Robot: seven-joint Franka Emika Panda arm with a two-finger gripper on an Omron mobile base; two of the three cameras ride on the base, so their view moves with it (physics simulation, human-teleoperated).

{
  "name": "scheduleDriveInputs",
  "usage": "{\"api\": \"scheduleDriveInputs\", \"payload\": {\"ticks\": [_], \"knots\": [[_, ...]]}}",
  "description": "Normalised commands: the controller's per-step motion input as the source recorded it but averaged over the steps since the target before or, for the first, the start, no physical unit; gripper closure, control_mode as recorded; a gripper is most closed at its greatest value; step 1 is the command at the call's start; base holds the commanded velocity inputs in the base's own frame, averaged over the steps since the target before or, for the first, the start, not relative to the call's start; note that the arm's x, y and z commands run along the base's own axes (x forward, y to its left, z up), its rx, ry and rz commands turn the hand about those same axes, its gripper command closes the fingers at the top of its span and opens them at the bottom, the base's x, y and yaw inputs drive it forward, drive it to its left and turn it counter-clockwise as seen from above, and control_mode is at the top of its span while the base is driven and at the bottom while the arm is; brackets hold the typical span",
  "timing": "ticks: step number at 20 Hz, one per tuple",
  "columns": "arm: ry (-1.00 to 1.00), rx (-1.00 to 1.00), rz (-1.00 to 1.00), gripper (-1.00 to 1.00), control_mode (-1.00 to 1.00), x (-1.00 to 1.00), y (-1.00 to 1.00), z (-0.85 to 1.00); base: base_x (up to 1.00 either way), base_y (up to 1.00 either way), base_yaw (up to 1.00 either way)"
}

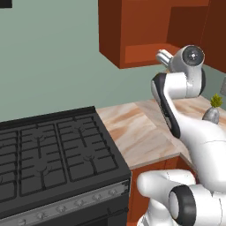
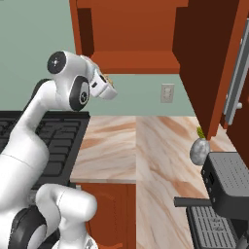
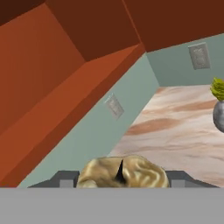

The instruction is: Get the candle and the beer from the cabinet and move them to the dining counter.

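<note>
tan and squat, the candle (image 3: pixel 124 173) sits clamped between the fingertips of the gripper (image 2: pixel 108 86), its dark wick pointing up between the two grey pads in the hand view. the right base view shows the hand just below the open bottom shelf of the cabinet (image 2: pixel 136 62), out in front of the green wall, with a sliver of tan at the jaws. the shelf visible there looks bare, and i cannot make out the beer on it.

below lies a marble-veined counter (image 2: pixel 112 146) beside the black stove (image 1: pixel 48 154), with a small plant in a grey pot (image 2: pixel 199 148) near its back edge and a dark coffee machine (image 2: pixel 226 189) at the front right corner. this is not the dining counter.

so the task seems roughly a quarter done: the candle is out of the cabinet and in hand, but not yet carried over and set down. after that the beer has to be found, fetched and delivered.
</note>
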Motion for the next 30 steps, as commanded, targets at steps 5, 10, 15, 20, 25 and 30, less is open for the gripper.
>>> {"api": "scheduleDriveInputs", "payload": {"ticks": [5, 10, 15, 20, 25, 30], "knots": [[0.12, -0.01, 0.00, 1.00, -1.00, -0.70, 0.40, 0.04, 0.00, 0.00, 0.00], [0.01, -0.08, 0.00, 1.00, -1.00, -0.69, 0.48, -0.10, 0.00, 0.00, 0.00], [0.00, -0.10, 0.00, 1.00, -1.00, -0.61, 0.51, -0.17, 0.00, 0.00, 0.00], [0.00, -0.12, 0.00, 1.00, -1.00, -0.43, 0.49, -0.17, 0.00, 0.00, 0.00], [0.10, -0.07, 0.00, 1.00, -1.00, -0.26, 0.37, -0.06, 0.00, 0.00, 0.00], [0.06, 0.00, 0.00, 1.00, -1.00, -0.05, 0.06, 0.00, 0.00, 0.00, 0.00]]}}
